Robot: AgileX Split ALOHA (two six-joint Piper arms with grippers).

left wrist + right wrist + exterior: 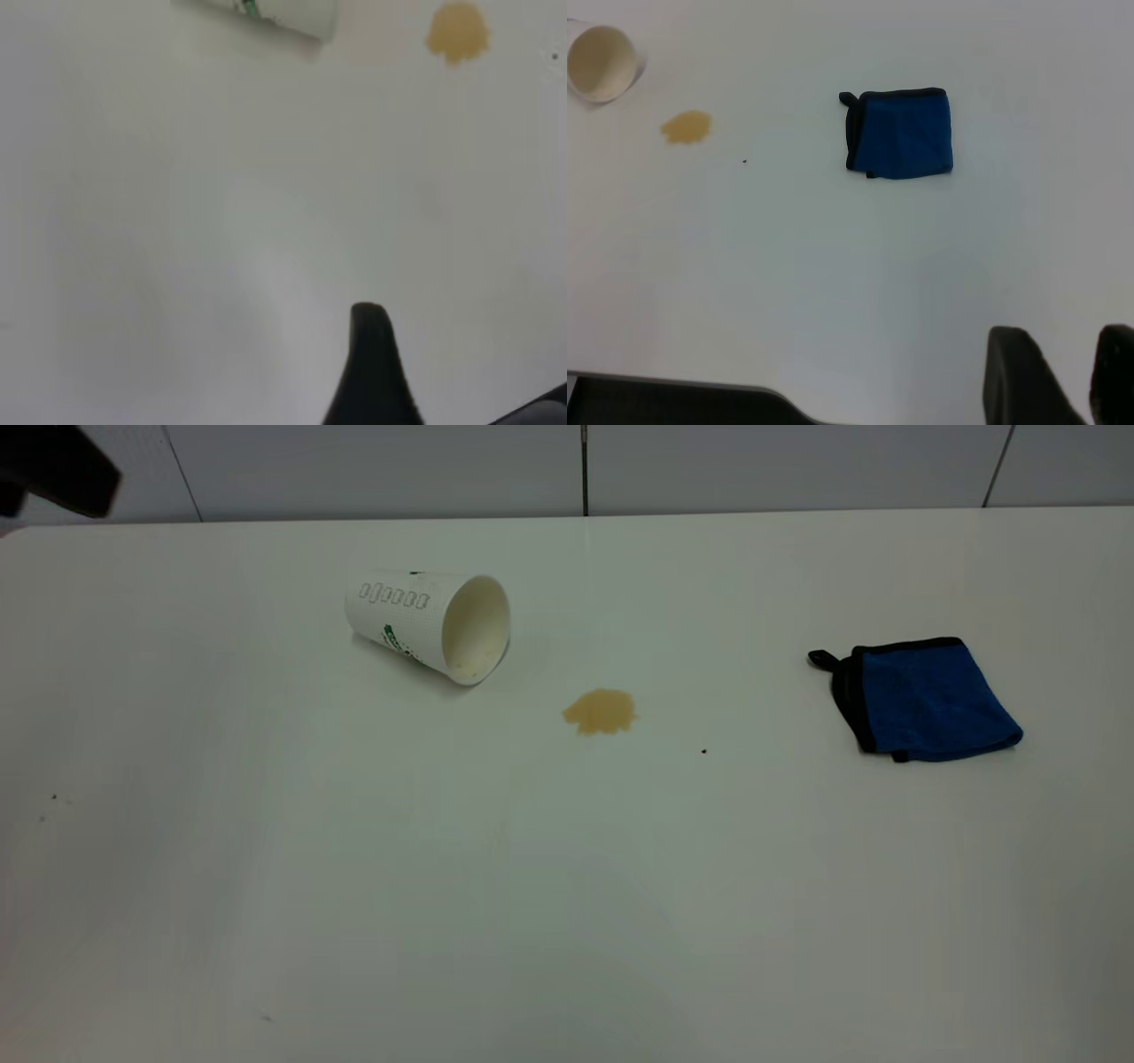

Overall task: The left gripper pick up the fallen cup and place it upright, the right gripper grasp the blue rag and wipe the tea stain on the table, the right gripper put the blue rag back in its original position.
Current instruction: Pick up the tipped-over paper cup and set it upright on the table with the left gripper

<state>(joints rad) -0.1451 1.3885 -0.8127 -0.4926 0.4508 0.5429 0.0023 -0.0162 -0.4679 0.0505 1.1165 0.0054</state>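
The white paper cup (430, 624) lies on its side on the table (354, 886), its mouth turned toward the tan tea stain (601, 711) just beside it. The blue rag (921, 698) lies flat at the right, black loop toward the stain. My left gripper (461, 363) hovers open above bare table, well short of the cup (266, 11) and the stain (456, 33). My right gripper (1063, 363) hangs far back from the rag (902, 133), a narrow gap between its fingers and nothing in it. The cup (601, 62) and stain (686, 127) show beyond.
A tiny black speck (703, 751) sits between stain and rag. A dark part of the left arm (53, 474) shows at the far left corner. A tiled wall (585, 465) runs behind the table. A dark table edge (656, 398) shows in the right wrist view.
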